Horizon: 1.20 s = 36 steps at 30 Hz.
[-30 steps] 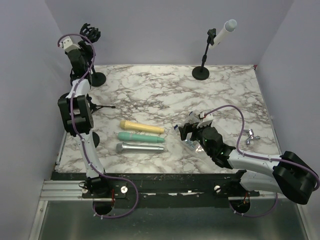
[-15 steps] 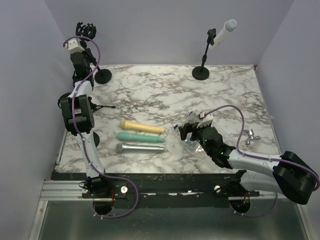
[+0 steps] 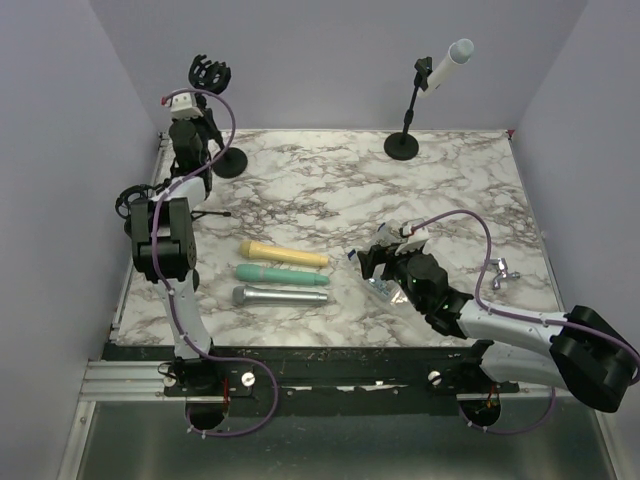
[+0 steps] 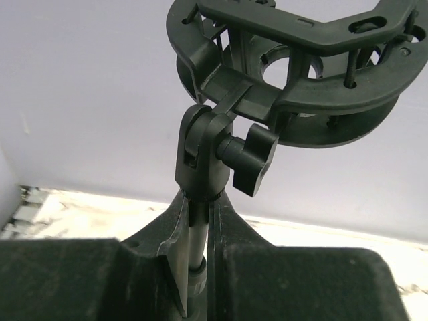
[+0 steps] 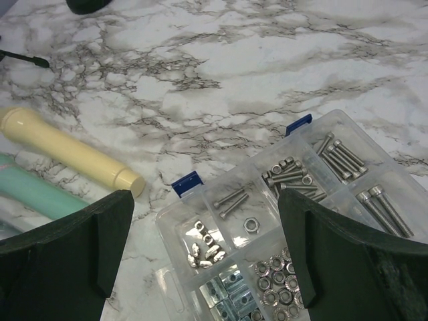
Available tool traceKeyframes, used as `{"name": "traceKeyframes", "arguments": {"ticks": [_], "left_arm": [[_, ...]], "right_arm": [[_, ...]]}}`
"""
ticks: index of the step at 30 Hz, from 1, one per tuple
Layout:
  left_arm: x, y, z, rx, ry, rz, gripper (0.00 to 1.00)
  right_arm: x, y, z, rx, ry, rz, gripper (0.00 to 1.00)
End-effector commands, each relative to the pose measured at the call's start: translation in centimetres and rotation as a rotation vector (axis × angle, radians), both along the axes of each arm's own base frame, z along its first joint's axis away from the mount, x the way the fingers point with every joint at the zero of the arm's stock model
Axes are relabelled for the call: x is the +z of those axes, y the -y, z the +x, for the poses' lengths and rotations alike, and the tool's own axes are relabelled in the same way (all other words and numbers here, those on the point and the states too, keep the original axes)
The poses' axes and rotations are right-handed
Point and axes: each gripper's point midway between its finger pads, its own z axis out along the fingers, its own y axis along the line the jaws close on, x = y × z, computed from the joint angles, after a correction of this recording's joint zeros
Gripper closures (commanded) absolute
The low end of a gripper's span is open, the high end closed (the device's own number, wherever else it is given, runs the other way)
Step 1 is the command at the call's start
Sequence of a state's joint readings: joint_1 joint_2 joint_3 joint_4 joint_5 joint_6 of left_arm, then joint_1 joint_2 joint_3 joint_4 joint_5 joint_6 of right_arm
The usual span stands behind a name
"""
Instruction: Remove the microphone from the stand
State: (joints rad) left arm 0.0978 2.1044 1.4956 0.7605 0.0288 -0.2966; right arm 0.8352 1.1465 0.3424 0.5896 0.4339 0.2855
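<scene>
A pale grey microphone [image 3: 447, 65] sits tilted in the clip of a black stand [image 3: 405, 130] at the back right; neither gripper is near it. My left gripper [image 3: 190, 135] is at the back left, shut on the pole [image 4: 194, 234] of a second black stand. That stand's shock mount [image 4: 301, 73] is empty, and its round base [image 3: 229, 163] rests on the marble table. In the left wrist view my left gripper [image 4: 200, 221] pinches the pole just below the swivel joint. My right gripper [image 3: 375, 262] hangs open and empty over a clear parts box [image 5: 281, 221].
A yellow microphone [image 3: 284, 255], a teal one [image 3: 281, 274] and a silver one [image 3: 279, 296] lie side by side left of centre. A thin black rod [image 3: 205, 213] lies near the left arm. A small metal piece [image 3: 502, 272] lies at the right edge.
My left gripper has shut on the pole of the empty stand and has moved right with it; the stand's base has slid right along the back edge. The right arm has not moved.
</scene>
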Motion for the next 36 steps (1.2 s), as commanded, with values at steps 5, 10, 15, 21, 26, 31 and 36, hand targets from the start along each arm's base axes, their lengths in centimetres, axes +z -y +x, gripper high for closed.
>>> {"name": "traceKeyframes", "arguments": {"ticks": [5,10,15,21,26,31,36], "left_arm": [[1.1,8.0,-5.7,-0.07,0.013,-0.009,1.0],[0.2,12.5,-9.8,-0.116,-0.018,0.023,1.0],[-1.4,16.2,-13.3,-0.158,-0.065,0.046,1.0],[-3.0,19.2,-17.2,-0.22,-0.11,0.003,1.0],[-4.0,20.9,-19.8,-0.273,-0.154,-0.021,1.0],[-4.1,21.7,-20.9,-0.286,-0.192,-0.012,0.92],[-4.2,22.6,-21.6,-0.326,-0.232,-0.067,0.61]], "right_arm": [[1.8,0.3,0.6,-0.023,0.044,0.029,0.02],[2.1,0.2,0.5,-0.017,0.046,0.036,0.02],[2.1,0.3,0.4,-0.017,0.045,0.036,0.02],[2.1,0.2,0.4,-0.017,0.042,0.032,0.02],[2.1,0.1,0.4,-0.01,0.038,0.035,0.02],[2.1,0.0,0.4,-0.009,0.038,0.035,0.02],[2.1,0.2,0.4,-0.017,0.038,0.03,0.02]]}}
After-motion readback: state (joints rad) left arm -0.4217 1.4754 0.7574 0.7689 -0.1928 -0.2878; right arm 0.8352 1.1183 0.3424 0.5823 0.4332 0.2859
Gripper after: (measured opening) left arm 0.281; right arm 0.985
